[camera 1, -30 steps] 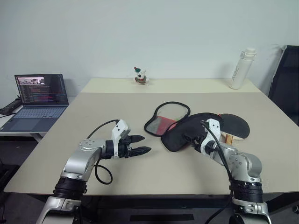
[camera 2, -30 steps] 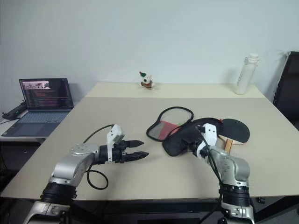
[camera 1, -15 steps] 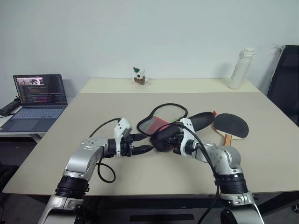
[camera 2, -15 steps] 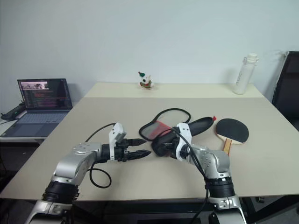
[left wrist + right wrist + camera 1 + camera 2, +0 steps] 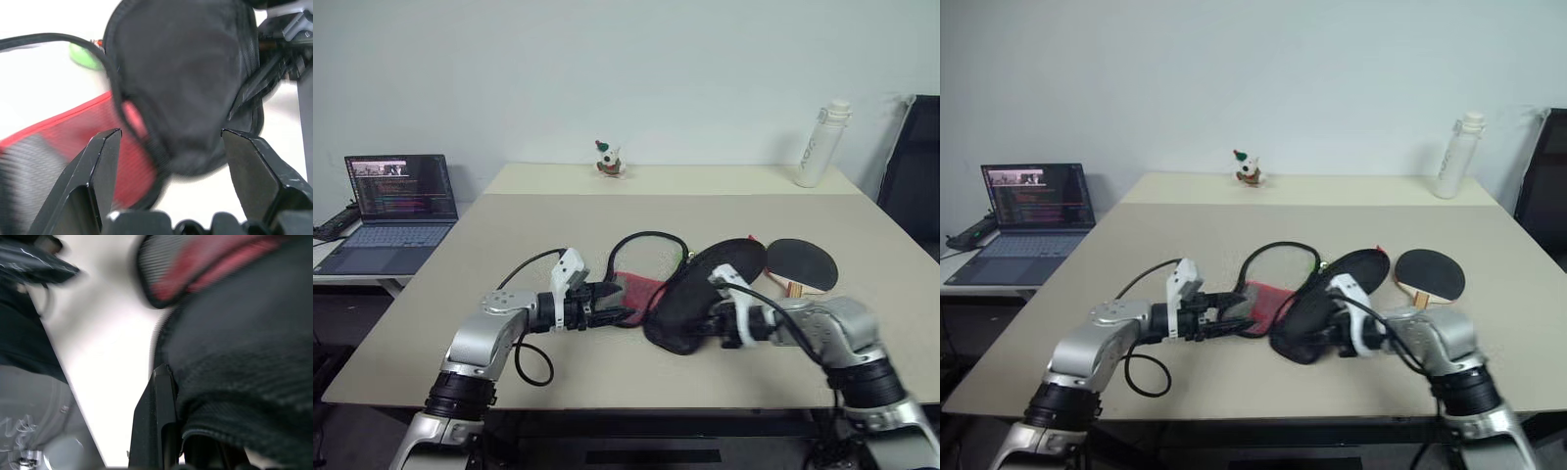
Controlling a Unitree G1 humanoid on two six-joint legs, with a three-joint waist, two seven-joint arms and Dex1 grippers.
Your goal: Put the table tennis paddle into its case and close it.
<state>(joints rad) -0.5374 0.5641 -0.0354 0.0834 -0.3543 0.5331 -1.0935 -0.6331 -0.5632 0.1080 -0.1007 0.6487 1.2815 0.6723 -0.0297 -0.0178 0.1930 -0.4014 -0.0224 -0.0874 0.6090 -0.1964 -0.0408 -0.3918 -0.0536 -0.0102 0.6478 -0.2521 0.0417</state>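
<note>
My right gripper (image 5: 713,328) is clamped tight on the near edge of the case (image 5: 690,308), holding its black top flap propped up off the table (image 5: 558,225) so the mouth gapes toward my other arm. I judge that is the point of the hold: one half lifted, the red mesh-lined half (image 5: 631,291) lying flat, leaving a pocket to fill. My left gripper (image 5: 612,302) stands wide open and empty, its fingers (image 5: 105,161) on either side of the red half's edge, seemingly ready to pin or take that edge, though I cannot tell whether they touch it.

The table tennis paddle (image 5: 800,262) lies flat on the table just beyond my right arm, its black face up and its wooden handle (image 5: 785,287) toward me, just beside the case's far end and not in it.

The case's black zip edge loops out behind (image 5: 646,240), with a green tag (image 5: 83,53) near it. The table around the case is bare; the white bottle (image 5: 820,143) and small figurine (image 5: 607,159) sit well apart at the far edge, and a laptop (image 5: 399,201) off to my left.
</note>
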